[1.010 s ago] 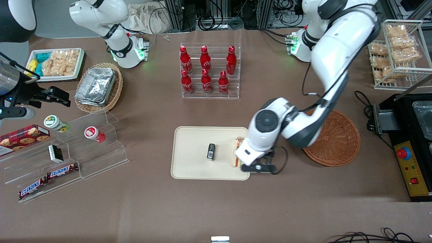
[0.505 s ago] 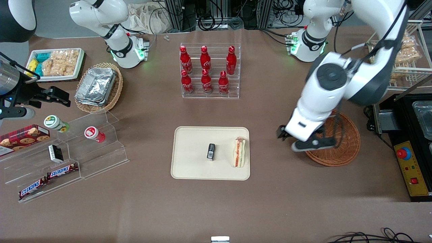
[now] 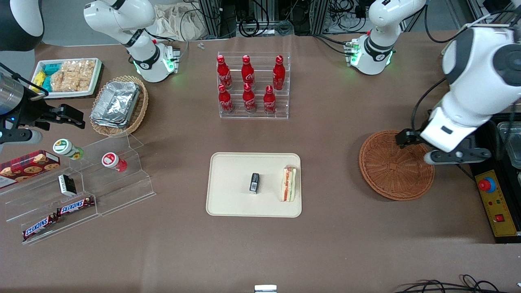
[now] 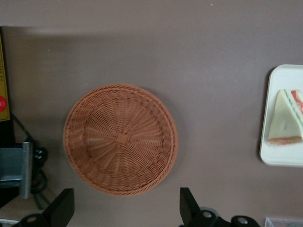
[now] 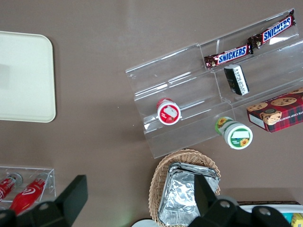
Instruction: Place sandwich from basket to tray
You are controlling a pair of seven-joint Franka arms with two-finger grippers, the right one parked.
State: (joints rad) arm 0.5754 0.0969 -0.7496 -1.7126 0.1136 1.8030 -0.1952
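The left arm's gripper (image 4: 125,215) hangs raised; fingers (image 4: 64,208) spread wide, empty.

Even, bright overhead light is cast over the brown table (image 3: 350,240); soft shadows are thrown beside the basket (image 3: 396,166) and tray (image 3: 232,203). Glare is seen on the foil containers (image 3: 116,102). The gripper (image 4: 127,213) is rendered blurred, fingers spread

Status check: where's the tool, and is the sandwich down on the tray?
Tool open, empty, above the basket, toward the working arm's end. Sandwich resting on the tray, beside a small black item. Basket holds nothing; nothing in the way.
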